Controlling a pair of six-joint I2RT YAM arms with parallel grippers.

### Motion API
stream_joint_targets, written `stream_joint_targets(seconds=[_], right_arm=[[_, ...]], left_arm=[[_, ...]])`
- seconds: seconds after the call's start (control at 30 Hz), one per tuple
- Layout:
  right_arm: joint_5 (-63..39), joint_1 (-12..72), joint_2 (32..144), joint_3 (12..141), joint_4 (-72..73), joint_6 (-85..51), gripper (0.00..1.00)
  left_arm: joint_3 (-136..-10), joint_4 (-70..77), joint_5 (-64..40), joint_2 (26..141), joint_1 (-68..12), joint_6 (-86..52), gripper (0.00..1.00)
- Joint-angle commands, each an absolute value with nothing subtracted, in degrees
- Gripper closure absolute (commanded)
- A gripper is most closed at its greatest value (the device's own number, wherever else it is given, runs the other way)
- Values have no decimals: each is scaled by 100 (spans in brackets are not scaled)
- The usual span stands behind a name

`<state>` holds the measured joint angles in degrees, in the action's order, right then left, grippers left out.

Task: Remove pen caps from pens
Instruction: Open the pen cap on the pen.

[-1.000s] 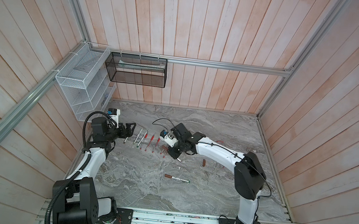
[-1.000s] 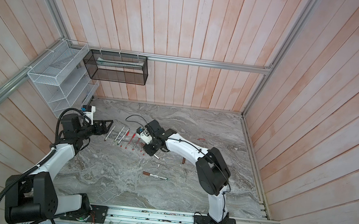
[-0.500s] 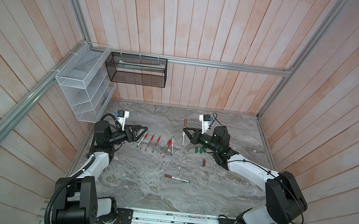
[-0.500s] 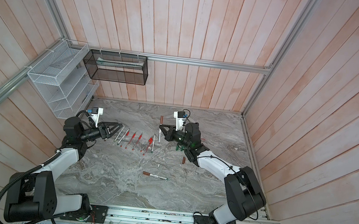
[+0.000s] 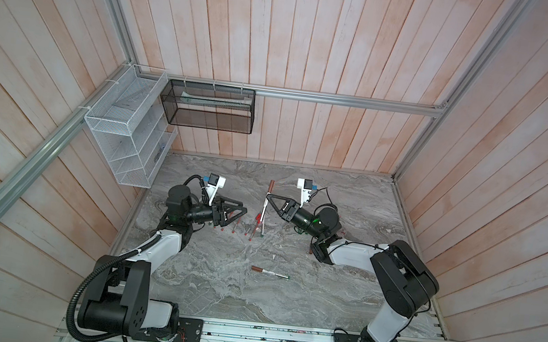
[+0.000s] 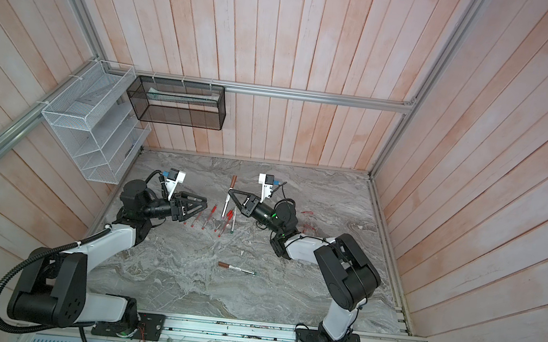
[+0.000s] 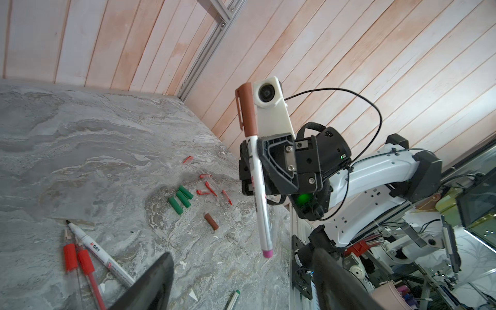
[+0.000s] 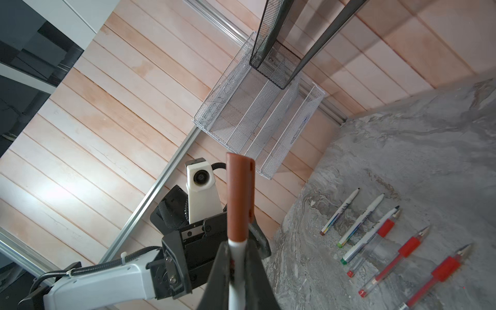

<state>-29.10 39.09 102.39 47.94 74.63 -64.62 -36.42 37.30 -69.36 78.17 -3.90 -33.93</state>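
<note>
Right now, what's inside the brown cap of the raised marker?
Only the white barrel of the marker shows, running into the brown cap; the tip inside is covered.

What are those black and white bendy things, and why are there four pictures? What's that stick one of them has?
They are two robot arms, each ending in a two-finger gripper. Two pictures look down on everything from above. The other two come from little cameras on the arms' wrists, so each sees the other arm close up. The right gripper is shut on a white pen with its brown cap still on. The left gripper is open and empty. On the grey table lie more pens and loose caps, green, red and brown.
</note>
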Motion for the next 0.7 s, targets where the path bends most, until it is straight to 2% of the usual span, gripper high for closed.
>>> stream_joint_targets(seconds=[0.0, 0.23, 0.4, 0.67], right_arm=[[-2974, 4005, 10552, 4974, 8410, -6991, 100], [-2998, 4153, 11054, 5233, 8927, -7415, 100], [-2964, 4301, 11213, 5338, 8807, -7326, 100], [-2986, 4447, 11473, 5509, 8853, -7387, 100]], left_arm=[[-3745, 3858, -7124, 7911, -529, -3312, 26], [-3873, 3416, -7070, 8033, -865, -3039, 32], [-3917, 3266, -6952, 8095, -898, -2858, 51], [-3911, 3258, -6865, 8105, -914, -2848, 67]])
